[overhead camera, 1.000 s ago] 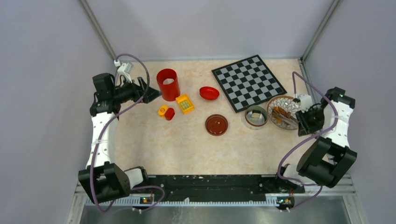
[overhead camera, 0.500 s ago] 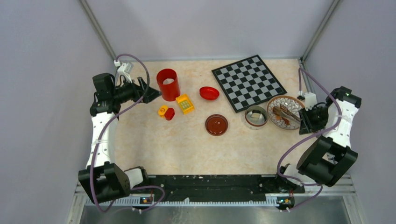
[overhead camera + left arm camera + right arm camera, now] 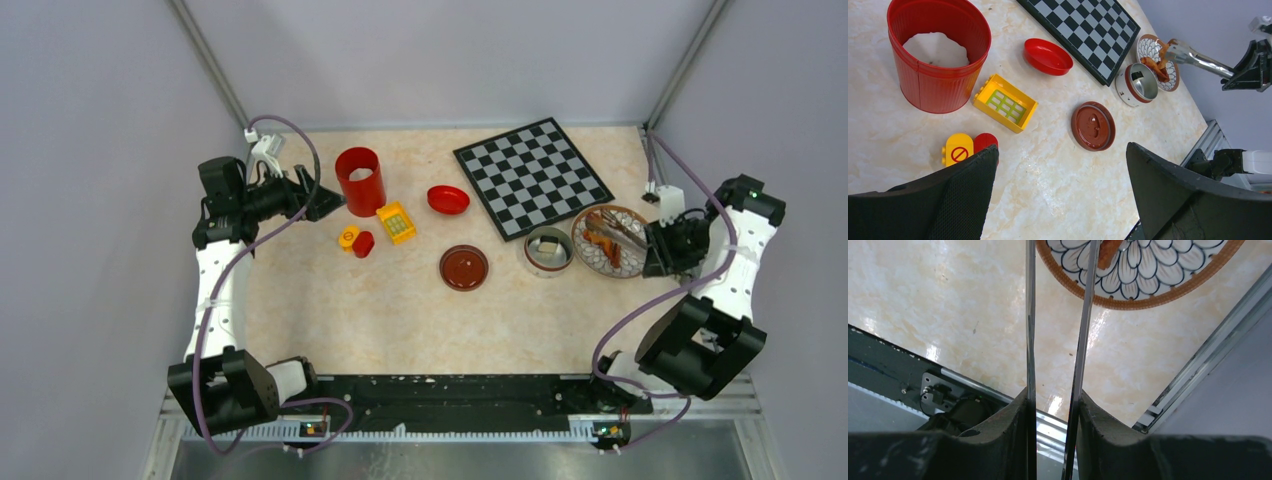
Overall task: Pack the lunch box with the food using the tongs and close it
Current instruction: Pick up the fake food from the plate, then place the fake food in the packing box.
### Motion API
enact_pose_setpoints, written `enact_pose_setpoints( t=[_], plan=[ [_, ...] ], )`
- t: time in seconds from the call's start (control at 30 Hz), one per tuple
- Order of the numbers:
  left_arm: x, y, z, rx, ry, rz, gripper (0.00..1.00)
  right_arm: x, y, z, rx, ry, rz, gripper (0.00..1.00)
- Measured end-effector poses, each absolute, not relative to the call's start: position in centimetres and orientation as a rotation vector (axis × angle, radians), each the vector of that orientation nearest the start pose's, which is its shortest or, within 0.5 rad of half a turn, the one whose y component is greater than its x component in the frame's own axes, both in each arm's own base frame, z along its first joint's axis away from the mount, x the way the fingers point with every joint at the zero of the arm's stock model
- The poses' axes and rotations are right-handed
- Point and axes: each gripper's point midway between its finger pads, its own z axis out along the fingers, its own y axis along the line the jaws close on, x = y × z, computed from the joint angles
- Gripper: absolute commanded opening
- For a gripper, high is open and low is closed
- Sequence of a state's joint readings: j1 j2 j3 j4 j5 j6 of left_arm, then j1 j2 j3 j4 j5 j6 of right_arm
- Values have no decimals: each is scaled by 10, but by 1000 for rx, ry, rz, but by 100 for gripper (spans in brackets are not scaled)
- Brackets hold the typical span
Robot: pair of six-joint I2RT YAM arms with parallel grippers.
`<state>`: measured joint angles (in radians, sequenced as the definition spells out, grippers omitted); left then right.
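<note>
The lunch box stood open just left of the plate, a short carry for the right pincer, which gripped the tongs around food; the left pincer gaped idle, far left.

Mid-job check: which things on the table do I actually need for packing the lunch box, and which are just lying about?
For the job:
tongs
food
patterned plate under the food
lunch box
brown lid

Lying about:
red cup
red bowl
chessboard
yellow block
two small blocks
</note>
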<state>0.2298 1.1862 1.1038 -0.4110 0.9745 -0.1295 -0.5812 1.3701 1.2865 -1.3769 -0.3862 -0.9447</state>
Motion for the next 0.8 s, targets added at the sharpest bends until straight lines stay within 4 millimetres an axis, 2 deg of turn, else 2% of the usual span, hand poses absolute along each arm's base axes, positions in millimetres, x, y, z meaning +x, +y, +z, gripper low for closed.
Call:
enact_pose_setpoints(
  t=[0.2,0.4,0.53,0.8],
  plan=[
    [324,-76,282,247,1932,-927,99,230,-80,194,-564,2607,276,0],
    [325,-76,281,244,1933,-923,99,267,-37,217,-663,2491,353,0],
    [325,-75,281,240,1935,-919,99,294,4,233,-771,2392,385,0],
    [328,-70,279,211,1940,-902,99,338,120,255,-997,2187,518,0]
  ],
)
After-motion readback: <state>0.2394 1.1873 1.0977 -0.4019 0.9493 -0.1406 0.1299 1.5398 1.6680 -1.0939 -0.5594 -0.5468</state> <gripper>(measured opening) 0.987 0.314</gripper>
